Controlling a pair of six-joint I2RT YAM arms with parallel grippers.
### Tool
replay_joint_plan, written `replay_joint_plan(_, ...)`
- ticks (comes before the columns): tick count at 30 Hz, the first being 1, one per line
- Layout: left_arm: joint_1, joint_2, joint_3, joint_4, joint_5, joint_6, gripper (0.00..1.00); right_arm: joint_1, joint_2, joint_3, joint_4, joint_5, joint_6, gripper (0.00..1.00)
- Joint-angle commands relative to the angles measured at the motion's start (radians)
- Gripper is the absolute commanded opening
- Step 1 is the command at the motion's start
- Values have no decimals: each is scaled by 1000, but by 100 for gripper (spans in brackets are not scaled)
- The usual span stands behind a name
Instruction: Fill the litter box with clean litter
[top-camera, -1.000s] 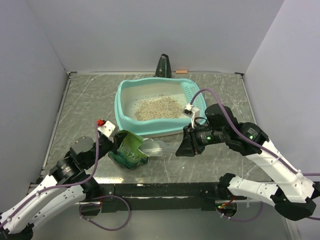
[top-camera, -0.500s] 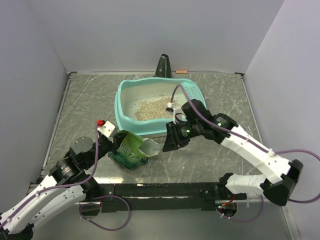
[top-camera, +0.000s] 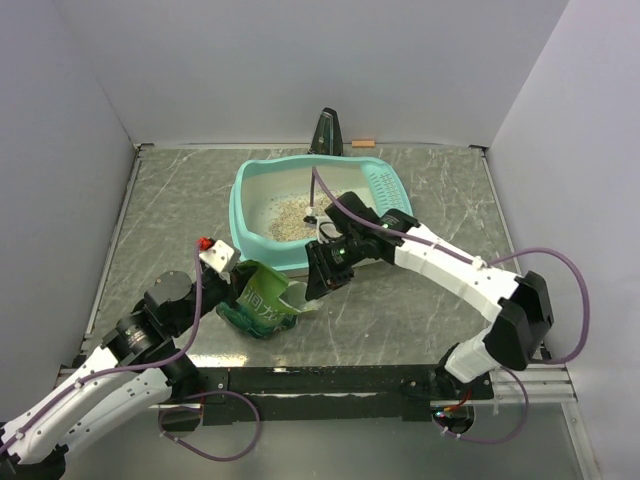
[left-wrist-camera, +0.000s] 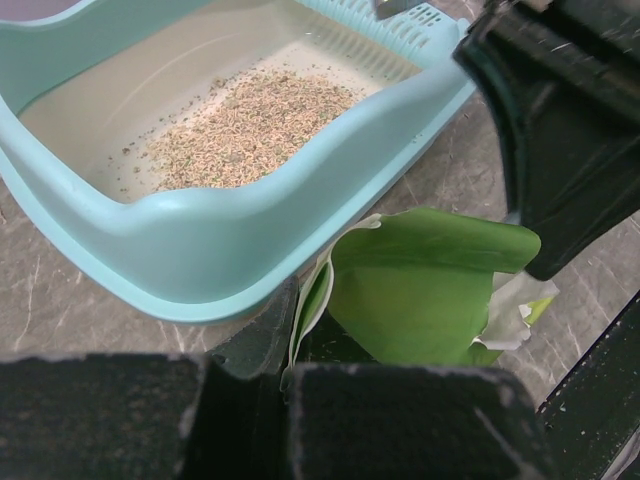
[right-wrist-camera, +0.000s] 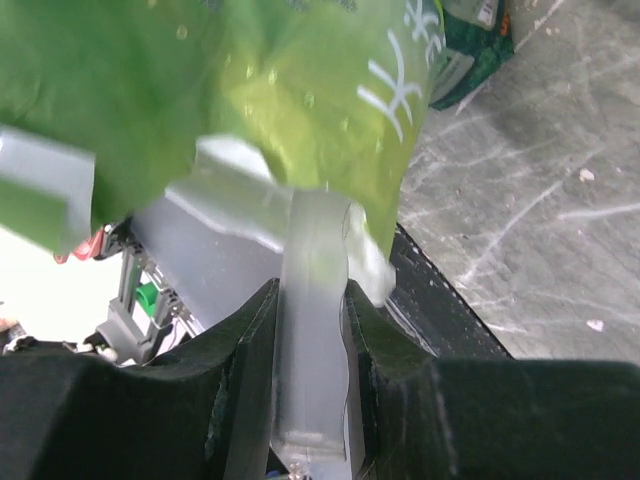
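Observation:
The teal litter box (top-camera: 241, 226) stands at the table's back centre, with a low heap of beige clean litter (top-camera: 286, 214) inside; the left wrist view shows its rim (left-wrist-camera: 200, 240) and the litter (left-wrist-camera: 250, 125) close up. A green bag (top-camera: 258, 300) sits just in front of the box. My left gripper (top-camera: 232, 290) is shut on the bag's edge (left-wrist-camera: 310, 300). My right gripper (top-camera: 318, 278) is shut on the handle of a clear plastic scoop (right-wrist-camera: 312, 320), whose bowl end sits in the mouth of the bag (right-wrist-camera: 250, 90).
A dark cone-shaped object (top-camera: 326, 132) and a small orange piece (top-camera: 362, 143) lie at the back wall behind the box. Grey walls close in the table on three sides. A black rail (top-camera: 320, 380) runs along the near edge.
My right arm has moved a little left and down, carrying the clear scoop deeper into the bag's mouth. The left arm and bag have barely moved.

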Motion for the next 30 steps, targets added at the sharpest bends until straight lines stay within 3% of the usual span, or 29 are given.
replay_joint_plan(1, -4, 7, 19, 6, 6, -23, 1, 7, 87, 22, -11, -10, 33, 0)
replay_joint_plan(6, -4, -1, 16, 8, 7, -23, 1, 8, 171, -55, 155, -112, 108, 0)
replay_joint_plan(12, -4, -2, 18, 9, 4, -24, 1, 7, 187, -193, 478, -263, 192, 0)
replay_joint_plan(24, -4, 4, 19, 6, -17, -19, 1, 4, -71, -517, 1024, -314, 422, 0)
replay_joint_plan(30, -4, 5, 19, 5, -25, -21, 1, 4, -190, -621, 1138, -297, 496, 0)
